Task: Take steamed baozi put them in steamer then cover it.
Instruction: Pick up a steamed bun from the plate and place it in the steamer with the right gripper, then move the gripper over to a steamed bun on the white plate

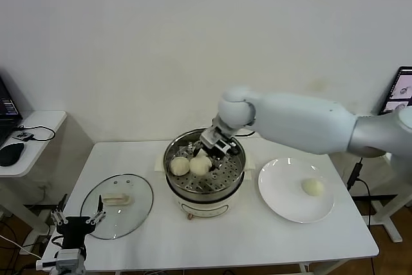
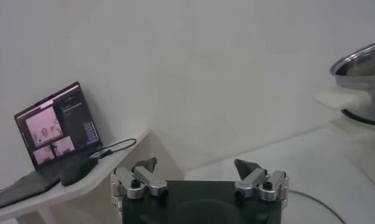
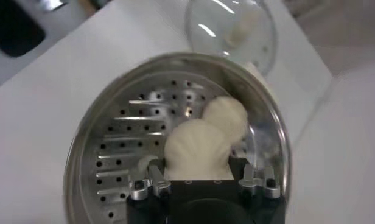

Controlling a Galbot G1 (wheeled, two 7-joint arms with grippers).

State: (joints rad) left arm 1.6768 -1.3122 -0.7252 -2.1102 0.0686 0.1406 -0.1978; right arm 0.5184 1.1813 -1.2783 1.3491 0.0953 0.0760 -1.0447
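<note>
two baozi [image 1: 190, 165] in the steamer [image 1: 205, 191]; no writing is legible anywhere.

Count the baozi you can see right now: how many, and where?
3. One baozi is in the right gripper over the steamer; a second sits on its tray; a third remains on the white plate. Others may be hidden.

The head view looks down from above on the whole desk [image 1: 257, 243]. The right wrist view hangs close over the steamer [image 3: 84, 152]. The left wrist view faces level from the desk's left end and shares the steamer's rim.
</note>
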